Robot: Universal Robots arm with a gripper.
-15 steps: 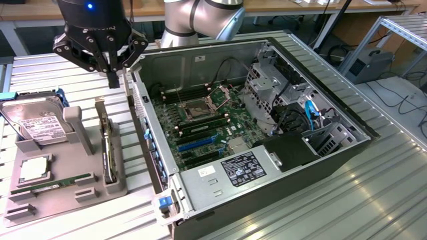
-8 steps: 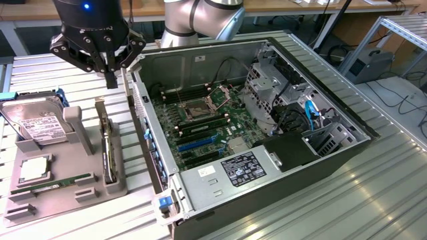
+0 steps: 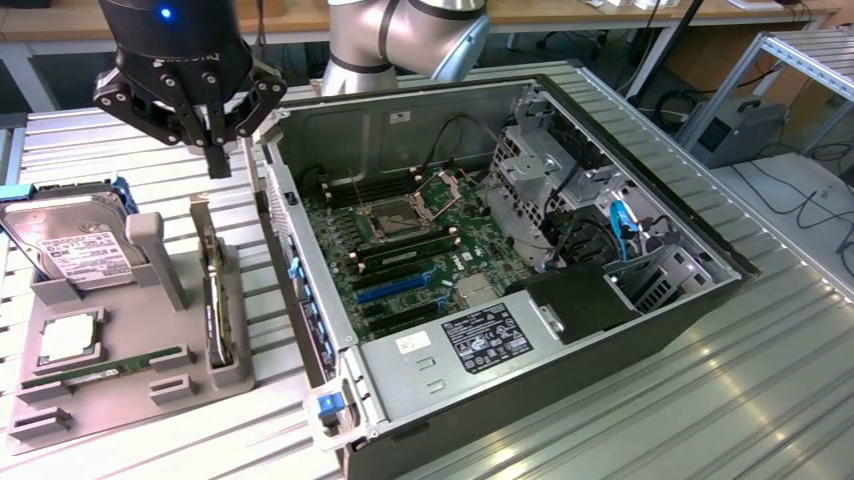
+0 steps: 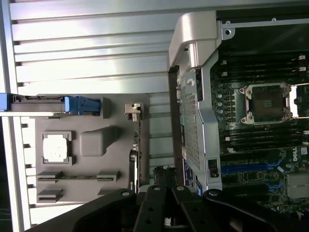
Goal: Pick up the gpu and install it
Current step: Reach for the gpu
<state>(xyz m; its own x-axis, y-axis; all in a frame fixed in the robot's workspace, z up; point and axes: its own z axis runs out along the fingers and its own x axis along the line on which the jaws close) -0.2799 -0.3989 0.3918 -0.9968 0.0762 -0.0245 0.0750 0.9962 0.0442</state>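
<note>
Robot arm poised over parts holder: the black two-fingered gripper (image 3: 218,160) (image 4: 163,173) of the silver robot arm (image 3: 400,40) is seen clear of everything, its fingers pressed together with nothing held. It is positioned above the end of the grey plastic parts holder (image 3: 160,300) nearer the arm's base. The gpu (image 3: 214,310) (image 4: 136,145), a thin black card with a silvery end bracket, is stood on its long edge in the holder's slot closest to the open dark-grey computer case (image 3: 641,300). A narrow strip of slatted aluminium table (image 3: 667,400) is left between the holder's edge and the case's perforated side wall (image 4: 190,125). The card's top edge is unobstructed. In the wrist view, the closed fingertips appear over that gap. The green motherboard (image 3: 400,260) is exposed through the case's open side.
</note>
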